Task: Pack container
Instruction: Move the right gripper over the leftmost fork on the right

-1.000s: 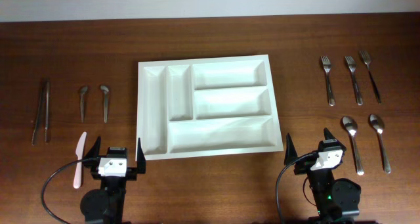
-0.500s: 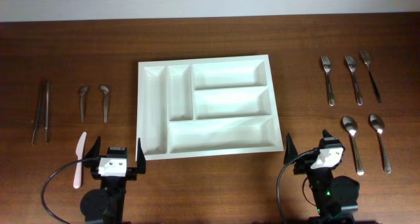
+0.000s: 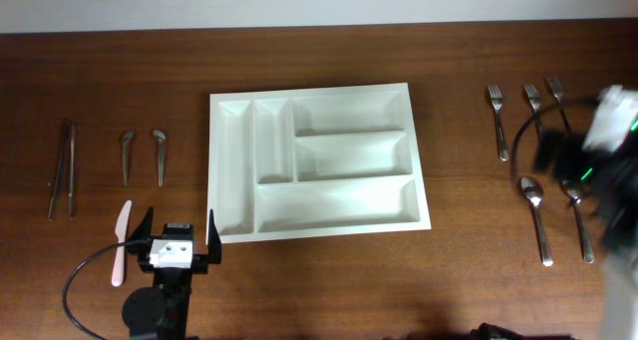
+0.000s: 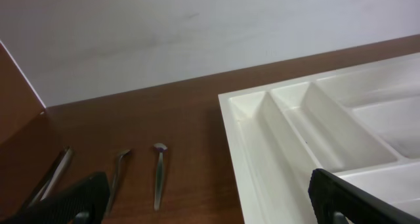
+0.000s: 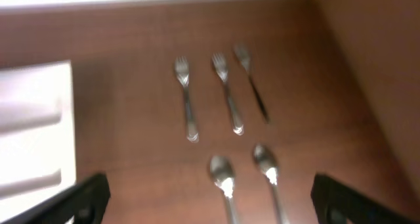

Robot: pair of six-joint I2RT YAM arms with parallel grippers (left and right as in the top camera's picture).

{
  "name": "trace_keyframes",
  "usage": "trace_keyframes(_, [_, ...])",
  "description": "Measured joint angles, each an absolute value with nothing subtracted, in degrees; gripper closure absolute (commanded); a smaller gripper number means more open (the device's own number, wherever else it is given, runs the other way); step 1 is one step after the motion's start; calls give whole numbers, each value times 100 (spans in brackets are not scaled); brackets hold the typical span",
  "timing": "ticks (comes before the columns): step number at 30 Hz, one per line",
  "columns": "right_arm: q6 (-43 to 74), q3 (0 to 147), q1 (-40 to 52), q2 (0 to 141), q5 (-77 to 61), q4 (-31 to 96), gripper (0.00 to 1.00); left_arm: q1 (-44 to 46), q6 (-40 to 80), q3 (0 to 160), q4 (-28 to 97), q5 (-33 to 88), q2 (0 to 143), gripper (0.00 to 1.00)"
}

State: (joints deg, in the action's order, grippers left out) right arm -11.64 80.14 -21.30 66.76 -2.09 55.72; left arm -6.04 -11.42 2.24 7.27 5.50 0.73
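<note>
The container (image 3: 231, 170) is a white compartment tray lying empty at the table's middle; its left end shows in the left wrist view (image 4: 243, 138) and a corner in the right wrist view (image 5: 33, 119). My left gripper (image 3: 177, 230) stands open just off the tray's near left corner, nothing between its fingers (image 4: 210, 207). My right arm (image 3: 588, 156) is a blur above the cutlery at the right. The right gripper (image 5: 210, 207) is open and empty, high over two spoons (image 5: 223, 175) and three forks (image 5: 226, 92).
On the right lie three forks (image 3: 536, 121) and two spoons (image 3: 534, 215), one partly under the arm. On the left lie long tongs (image 3: 62, 169), two small spoons (image 3: 126, 153) (image 3: 159, 153) and a pink knife (image 3: 121, 242) beside the left gripper.
The right arm has swung up and away from the table's near edge to above the forks and spoons at the right. The left arm has stayed still.
</note>
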Motion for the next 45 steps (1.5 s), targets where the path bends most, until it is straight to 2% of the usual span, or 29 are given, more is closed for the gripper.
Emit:
trace_keyframes(5, [-2145,10409,-2622,8838,-851,7194,1,-604,-1142,224,725,550,71,1])
trace_keyframes(8, [-2467,11303,-2633,9959,-987,7660,1,-604,-1142,224,725,552,73,1])
trace_keyframes(19, [-2698,11616,-2539,12436,-1063,7736,1,-604,-1142,224,725,552,73,1])
trace_keyframes(26, [-2735,11614,-2025,13089,-851,7577,1,-604,-1142,224,725,550,73,1])
trace_keyframes(34, [-3046,11622,-1328,13111,-565,6657,1,-604,-1142,224,725,552,73,1])
trace_keyframes(45, [-3068,11622,-1319,13111,-475,6438,1,-604,-1142,224,725,552,73,1])
